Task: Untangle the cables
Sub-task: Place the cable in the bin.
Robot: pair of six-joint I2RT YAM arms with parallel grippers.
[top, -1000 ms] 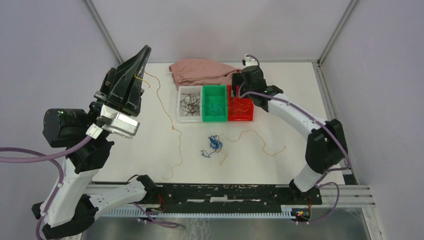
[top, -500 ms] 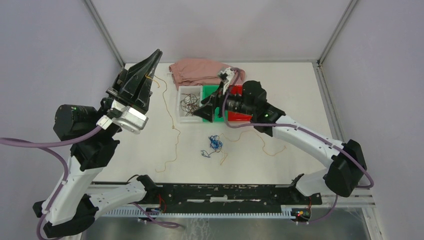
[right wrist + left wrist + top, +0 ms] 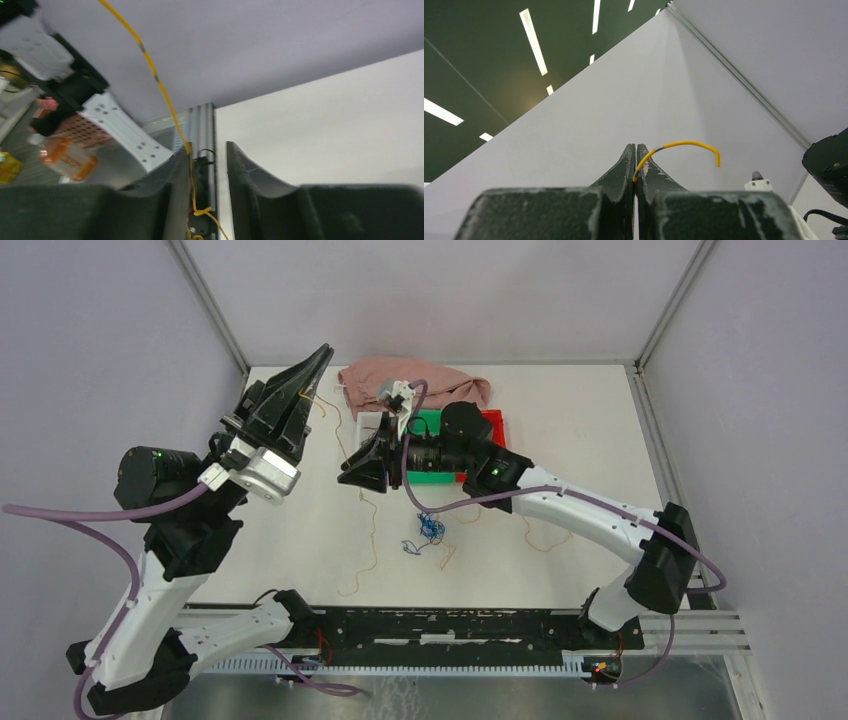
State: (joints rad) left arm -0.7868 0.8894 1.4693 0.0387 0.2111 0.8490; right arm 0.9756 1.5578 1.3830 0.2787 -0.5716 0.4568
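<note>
My left gripper (image 3: 322, 352) is raised at the back left, shut on one end of a long yellow cable (image 3: 374, 540). In the left wrist view the short free end of that cable (image 3: 684, 144) curls out of the closed left gripper (image 3: 635, 146). From there the cable hangs down to the table. My right gripper (image 3: 352, 468) reaches left around it. In the right wrist view the cable (image 3: 150, 62) runs along the left finger (image 3: 175, 170) of the right gripper (image 3: 207, 147), whose jaws stand apart. A blue tangle (image 3: 430, 528) and another yellow cable (image 3: 545, 540) lie on the table.
A green bin (image 3: 440, 425) and a red bin (image 3: 492, 423) stand at the back, with a white bin (image 3: 372, 420) mostly hidden behind my right wrist. A pink cloth (image 3: 400, 375) lies behind them. The yellow cable has a small knot (image 3: 202, 212) below the right fingers.
My right arm swung left from the bins to the hanging yellow cable, and its jaws narrowed. The left gripper moved slightly right with the cable end.
</note>
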